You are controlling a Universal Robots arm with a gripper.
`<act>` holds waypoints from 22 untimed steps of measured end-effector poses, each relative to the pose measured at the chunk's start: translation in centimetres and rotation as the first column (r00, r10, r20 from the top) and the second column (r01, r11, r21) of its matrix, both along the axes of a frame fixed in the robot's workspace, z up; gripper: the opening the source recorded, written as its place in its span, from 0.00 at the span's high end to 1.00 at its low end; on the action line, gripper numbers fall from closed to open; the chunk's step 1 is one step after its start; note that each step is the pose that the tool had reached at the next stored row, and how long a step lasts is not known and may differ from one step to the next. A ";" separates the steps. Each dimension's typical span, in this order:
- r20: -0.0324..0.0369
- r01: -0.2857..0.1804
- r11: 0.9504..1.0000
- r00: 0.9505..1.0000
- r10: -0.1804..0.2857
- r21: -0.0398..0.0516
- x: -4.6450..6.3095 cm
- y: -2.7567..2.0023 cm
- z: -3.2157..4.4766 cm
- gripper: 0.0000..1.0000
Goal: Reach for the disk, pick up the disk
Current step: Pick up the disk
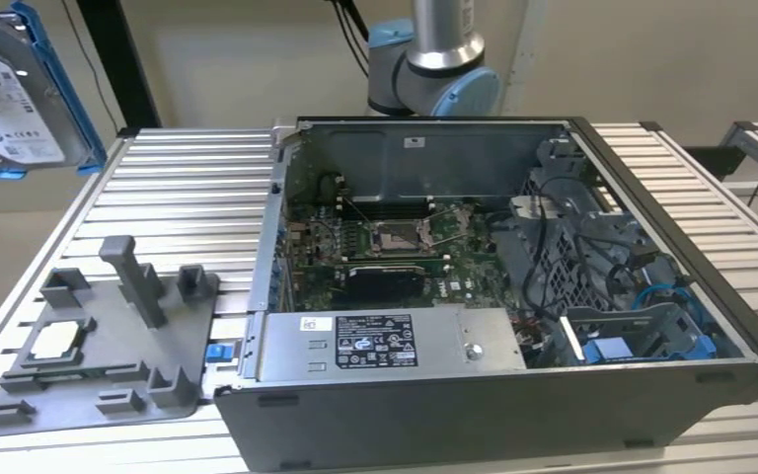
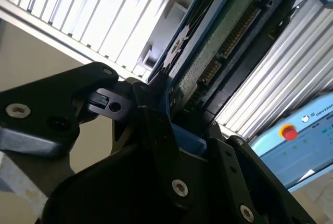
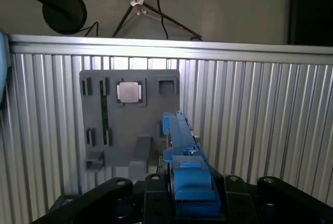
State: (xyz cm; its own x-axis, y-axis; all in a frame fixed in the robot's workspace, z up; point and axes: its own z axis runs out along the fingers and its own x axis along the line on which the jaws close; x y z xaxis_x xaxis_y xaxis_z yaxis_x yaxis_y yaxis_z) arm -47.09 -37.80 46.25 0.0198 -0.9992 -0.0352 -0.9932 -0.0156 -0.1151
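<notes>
The disk, a silver-grey hard drive with a white label in a bright blue frame, hangs in the air at the upper part of the exterior view's left, well above the table. In the first wrist view its blue frame is seen edge-on, clamped between my black fingers. In the second wrist view the disk's underside with its green circuit board runs out from the gripper. The gripper is shut on the disk.
Below the disk on the slatted aluminium table lies a grey holder tray with upright posts and a small white-silver chip. An open computer case stands to the exterior view's right of it. The arm's base rises behind the case.
</notes>
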 end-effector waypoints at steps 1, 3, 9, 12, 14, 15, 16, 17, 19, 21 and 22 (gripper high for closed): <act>0.000 0.000 1.000 1.000 0.000 0.000 0.0 0.00 0.28 1.00; 0.001 0.000 1.000 1.000 0.000 0.000 0.0 0.00 0.87 1.00; 0.001 0.000 1.000 1.000 0.000 0.000 0.0 0.00 2.97 1.00; 0.001 0.000 1.000 1.000 0.000 0.000 0.0 0.00 3.43 1.00; 0.001 0.000 1.000 1.000 0.000 0.000 0.0 0.00 3.52 1.00; 0.001 0.000 1.000 1.000 0.000 0.000 0.0 0.00 3.52 1.00; 0.001 0.000 1.000 1.000 0.000 0.000 0.0 0.00 3.53 1.00; 0.001 0.000 1.000 1.000 0.000 0.000 0.0 0.00 3.55 1.00; 0.001 0.000 1.000 1.000 0.000 0.000 0.0 0.00 3.56 1.00; 0.001 0.000 1.000 1.000 0.000 0.000 0.0 0.00 3.57 1.00; 0.001 0.000 1.000 1.000 0.000 0.000 0.0 0.00 3.57 1.00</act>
